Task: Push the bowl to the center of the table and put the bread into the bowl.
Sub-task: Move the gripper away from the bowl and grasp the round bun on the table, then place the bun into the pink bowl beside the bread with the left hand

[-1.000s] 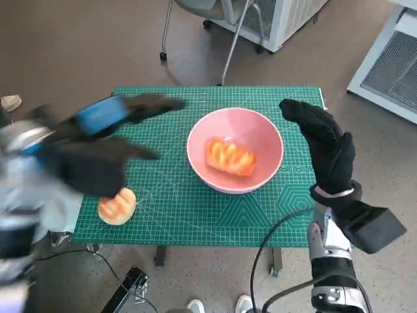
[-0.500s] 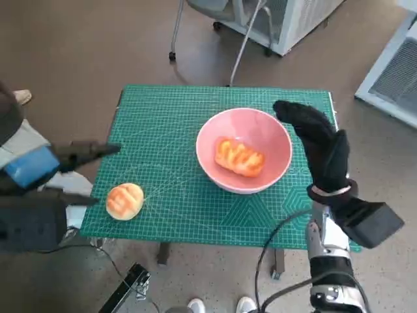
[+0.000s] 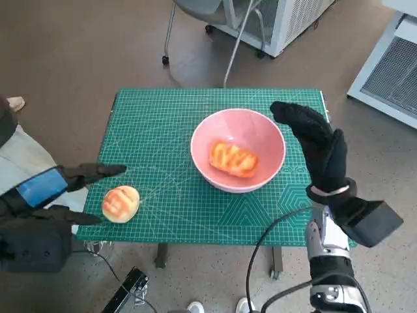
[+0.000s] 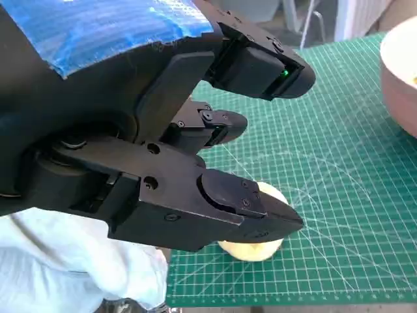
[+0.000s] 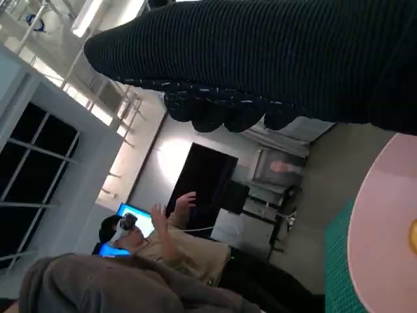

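Note:
A pink bowl (image 3: 264, 134) stands a little right of the middle of the green mat (image 3: 163, 130), with a twisted golden bread (image 3: 232, 159) inside it. A round bun (image 3: 120, 203) lies near the mat's front left corner; the left wrist view shows the bun (image 4: 257, 246) just beyond the fingertips. My left hand (image 3: 45, 192) is open at the left edge, its fingers spread above the mat near the bun without touching it. My gloved right hand (image 3: 316, 147) stands open, upright beside the bowl's right rim. The bowl's rim (image 5: 374, 228) shows in the right wrist view.
A chair's legs (image 3: 195, 39) and a white cabinet (image 3: 293, 19) stand beyond the table's far edge. Another pale unit (image 3: 391, 65) is at the far right. A black cable (image 3: 273, 241) hangs by the front edge. A person (image 5: 163, 241) stands in the right wrist view.
My left hand has swung from above the mat's left part down to the left edge, and its fingers are now near the bun. The right hand stays beside the bowl. The camera shifted slightly.

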Controlling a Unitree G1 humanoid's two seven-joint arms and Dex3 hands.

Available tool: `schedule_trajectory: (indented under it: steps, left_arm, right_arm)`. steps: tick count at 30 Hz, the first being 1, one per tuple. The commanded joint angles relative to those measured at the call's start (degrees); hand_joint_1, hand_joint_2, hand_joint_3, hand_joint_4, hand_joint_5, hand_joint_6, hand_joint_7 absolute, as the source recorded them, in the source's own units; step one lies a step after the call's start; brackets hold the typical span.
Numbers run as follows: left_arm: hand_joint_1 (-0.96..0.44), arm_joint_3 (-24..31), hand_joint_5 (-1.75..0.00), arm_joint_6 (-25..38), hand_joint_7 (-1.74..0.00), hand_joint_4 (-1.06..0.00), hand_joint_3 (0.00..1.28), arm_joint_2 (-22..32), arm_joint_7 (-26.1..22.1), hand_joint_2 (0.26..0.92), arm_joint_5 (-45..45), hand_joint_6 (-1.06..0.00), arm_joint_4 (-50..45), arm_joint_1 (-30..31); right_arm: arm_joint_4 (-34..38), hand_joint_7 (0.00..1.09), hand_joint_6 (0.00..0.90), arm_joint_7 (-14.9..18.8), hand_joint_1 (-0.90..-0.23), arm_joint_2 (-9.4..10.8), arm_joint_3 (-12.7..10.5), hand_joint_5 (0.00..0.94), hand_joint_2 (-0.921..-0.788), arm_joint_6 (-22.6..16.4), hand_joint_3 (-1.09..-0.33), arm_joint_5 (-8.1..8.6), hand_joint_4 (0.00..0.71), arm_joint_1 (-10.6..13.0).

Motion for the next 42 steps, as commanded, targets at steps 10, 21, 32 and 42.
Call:
schedule_trajectory:
  steps: [10, 21, 32, 42]
  left_arm:
    - [0.08, -9.16, 0.0, -0.86, 0.0, -0.24, 0.0, -2.28, 3.82, 0.817, 5.8, -0.38, 6.35, -3.16]
    - [0.07, -19.21, 0.0, -2.74, -0.01, -0.23, 0.0, -6.85, 11.47, 0.82, 16.06, -0.37, 16.37, -7.6]
    - [0.08, -26.71, -0.34, -10.99, -0.36, -0.56, 0.09, -7.17, 22.31, 0.91, 25.12, -0.67, 30.16, -13.24]
    - [0.0, -23.6, -1.34, -14.66, -1.06, -0.59, 0.12, -6.31, 23.39, 0.915, 20.84, -0.64, 30.24, -15.83]
  right_arm:
    - [0.37, 0.82, 0.028, 0.66, -0.58, -0.6, -0.27, 0.023, -0.921, 1.16, -0.738, -0.17, 0.408, 0.38]
    - [-0.39, 0.83, 0.027, -0.01, -0.576, -0.74, -0.47, 0.022, -0.921, 0.93, -0.738, -0.75, 0.409, 0.93]
    - [-1.04, 0.83, 0.028, -0.56, -0.585, -0.62, -0.59, 0.022, -0.921, 0.97, -0.736, -0.99, 0.41, 1.67]
    - [-1.2, 0.82, 0.031, -0.78, -0.586, -0.3, -0.72, 0.021, -0.921, 1.45, -0.734, -0.59, 0.41, 1.87]
